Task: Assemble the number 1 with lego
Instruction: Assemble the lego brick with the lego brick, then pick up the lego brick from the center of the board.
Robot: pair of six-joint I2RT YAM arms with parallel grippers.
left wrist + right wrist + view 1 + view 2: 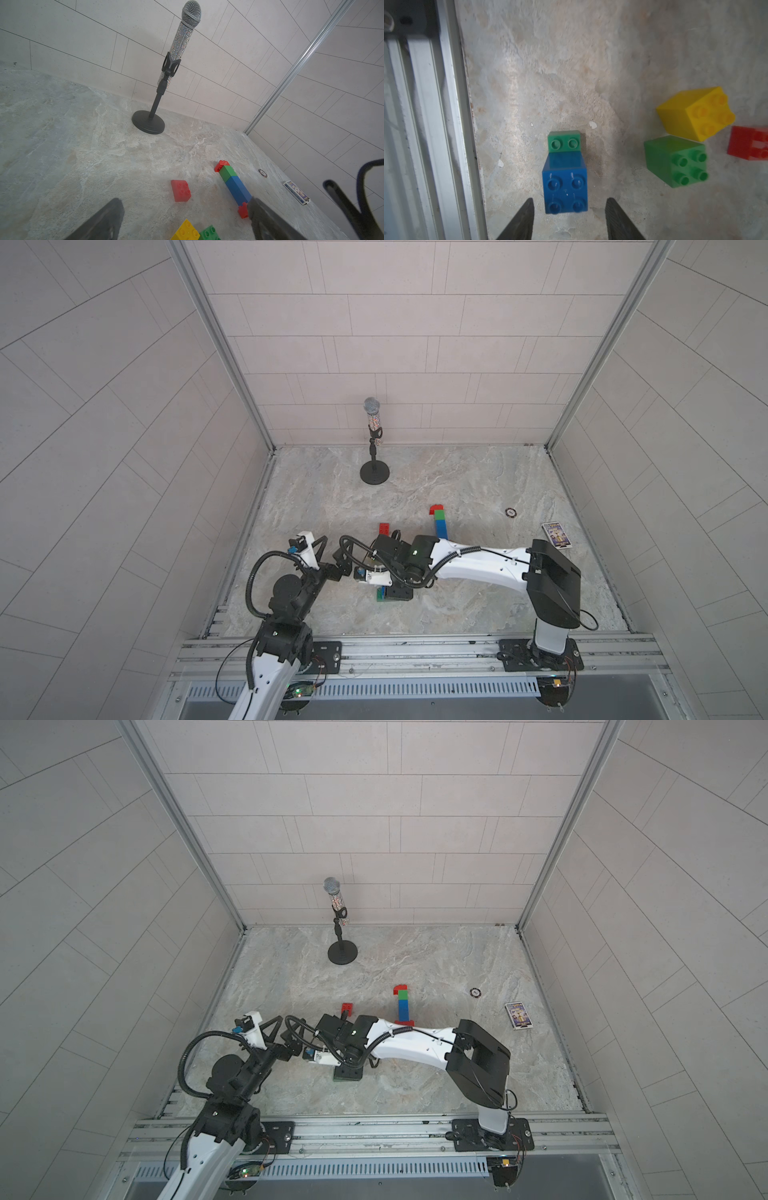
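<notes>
A lego row (pixel 439 522) of red, green, blue and red bricks lies flat mid-table; it also shows as the row (pixel 233 185) in the left wrist view. A loose red brick (pixel 384 529) sits to its left. In the right wrist view a blue brick (pixel 565 187) sits on a longer green brick (pixel 564 141). My right gripper (pixel 570 199) is open, its fingers straddling the blue brick with a gap on each side. A yellow brick (pixel 695 112), a small green brick (pixel 675 160) and a red brick (pixel 747 143) lie beside it. My left gripper (pixel 184 202) is open and empty.
A microphone on a round black stand (pixel 374 439) rises at the back. A card box (pixel 557 536) and a small round disc (pixel 510 512) lie at the right. The aluminium rail (pixel 446 124) runs close beside the green brick. Tiled walls enclose three sides.
</notes>
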